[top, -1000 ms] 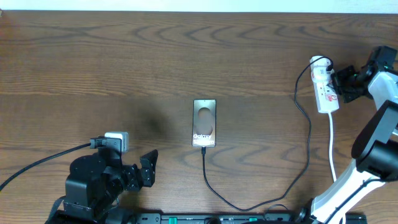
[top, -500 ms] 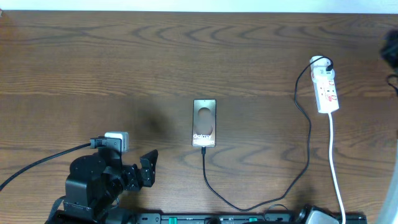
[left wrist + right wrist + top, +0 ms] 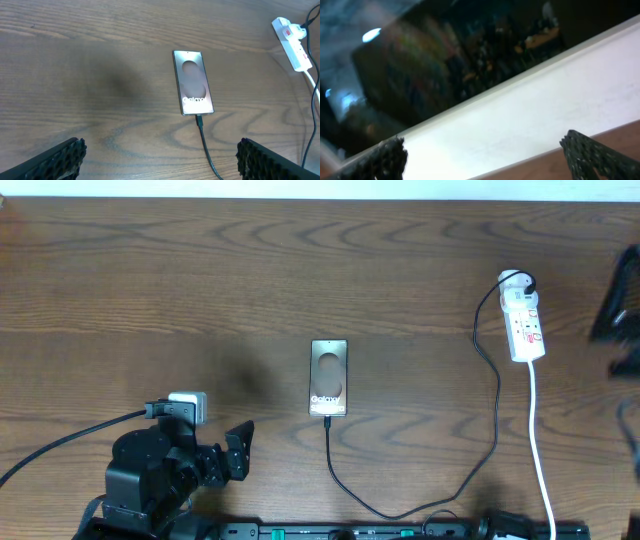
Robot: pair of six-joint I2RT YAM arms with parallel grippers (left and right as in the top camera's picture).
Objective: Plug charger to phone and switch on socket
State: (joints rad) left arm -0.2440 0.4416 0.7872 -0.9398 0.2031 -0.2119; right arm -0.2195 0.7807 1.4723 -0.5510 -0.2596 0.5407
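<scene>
The phone lies flat at the table's middle, bronze face up. The charger, a thin black cable, is joined to the phone's near end, loops along the front and rises to the white plug at the far end of the socket. In the left wrist view the phone, charger and socket all show. My left gripper hangs open and empty near the front left, well short of the phone. My right gripper is open and empty, facing the wall; its arm is a dark blur right of the socket.
The socket's white cord runs down toward the front right edge. A thick black cable leads from the left arm's wrist, beside a small white box. The white wall borders the table's far edge.
My right gripper has opened wide and swung up and away from the socket toward the right edge. The left arm, phone and charger have not moved.
</scene>
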